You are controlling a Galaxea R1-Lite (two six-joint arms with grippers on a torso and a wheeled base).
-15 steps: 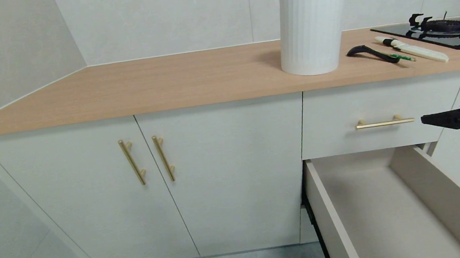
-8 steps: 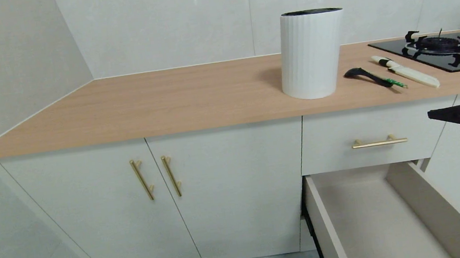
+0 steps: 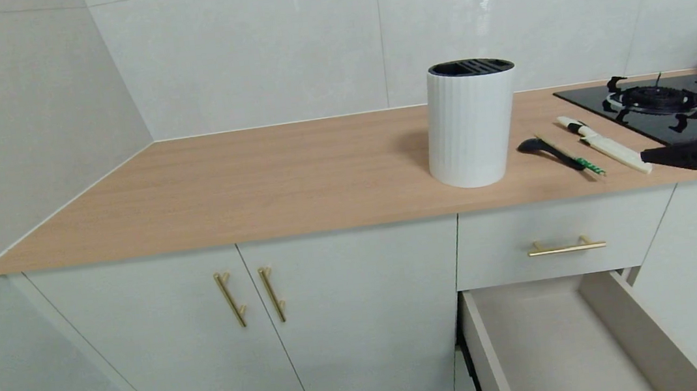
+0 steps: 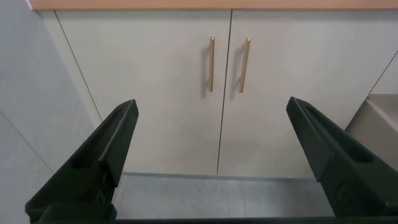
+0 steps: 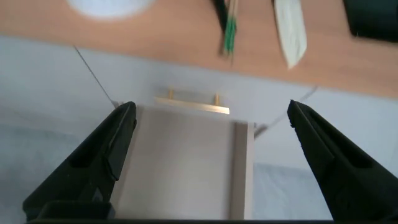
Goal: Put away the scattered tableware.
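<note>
On the wooden counter point(image 3: 255, 180) stands a white ribbed utensil holder point(image 3: 471, 122). To its right lie a black ladle point(image 3: 543, 148), green-tipped chopsticks point(image 3: 581, 162) and a white knife point(image 3: 605, 144). My right gripper point(image 3: 646, 156) hangs open and empty at counter-edge height, just right of the knife's tip. From the right wrist view the open gripper point(image 5: 208, 112) is above the open drawer point(image 5: 186, 168), with the knife point(image 5: 290, 31) and chopsticks point(image 5: 229, 28) beyond. My left gripper point(image 4: 210, 107) is open and empty, low down, facing the cabinet doors point(image 4: 161, 93).
The lower drawer point(image 3: 536, 344) is pulled out with nothing in it; the drawer above it, with a gold handle point(image 3: 566, 247), is shut. A black gas hob point(image 3: 659, 101) sits at the counter's right end. Two cabinet doors point(image 3: 336, 315) fill the left. Tiled walls stand behind and to the left.
The head camera has risen, so the whole scene sits lower in the picture. My right gripper has stayed at about the same height.
</note>
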